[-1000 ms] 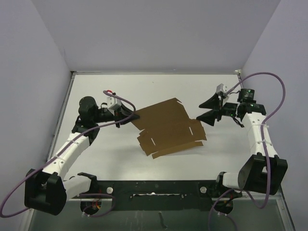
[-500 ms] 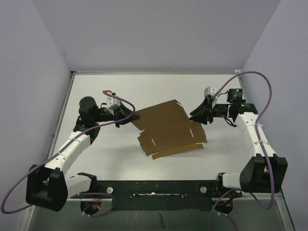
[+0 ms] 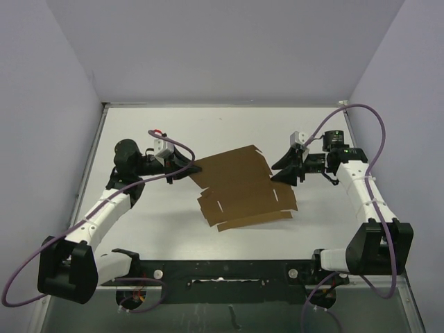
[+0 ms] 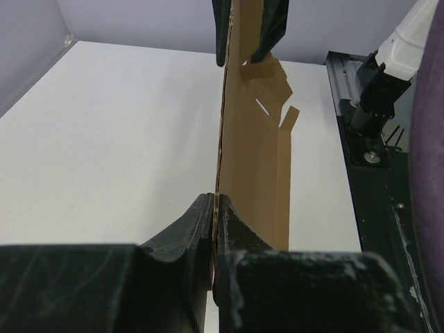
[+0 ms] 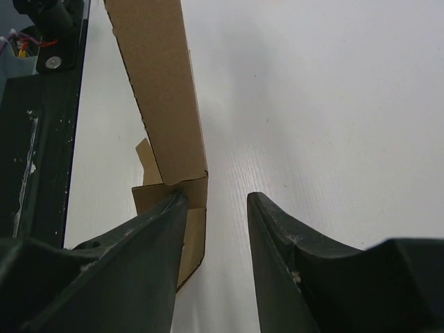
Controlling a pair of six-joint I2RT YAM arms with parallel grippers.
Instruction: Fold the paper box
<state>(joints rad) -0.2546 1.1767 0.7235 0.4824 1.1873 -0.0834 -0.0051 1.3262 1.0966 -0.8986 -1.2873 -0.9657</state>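
Observation:
The paper box (image 3: 243,184) is a flat brown die-cut sheet with flaps and slits, held up above mid-table by its left edge. My left gripper (image 3: 191,167) is shut on that left edge; in the left wrist view its jaws (image 4: 216,208) pinch the sheet (image 4: 250,152) edge-on. At the sheet's right edge my right gripper (image 3: 274,173) stands open. In the right wrist view its gap (image 5: 215,198) lies over bare table. Its left finger (image 5: 149,236) rests against a corner flap of the cardboard (image 5: 159,83), and nothing is clamped.
The white table (image 3: 173,125) is enclosed by pale walls at the back and both sides. A black rail (image 3: 222,270) with the arm bases runs along the near edge. The right arm's purple cable (image 3: 374,125) arcs above it.
My right gripper has moved left to the sheet's right edge, with its jaws narrower than a second ago. The sheet's right side has shifted slightly. The left gripper has held still.

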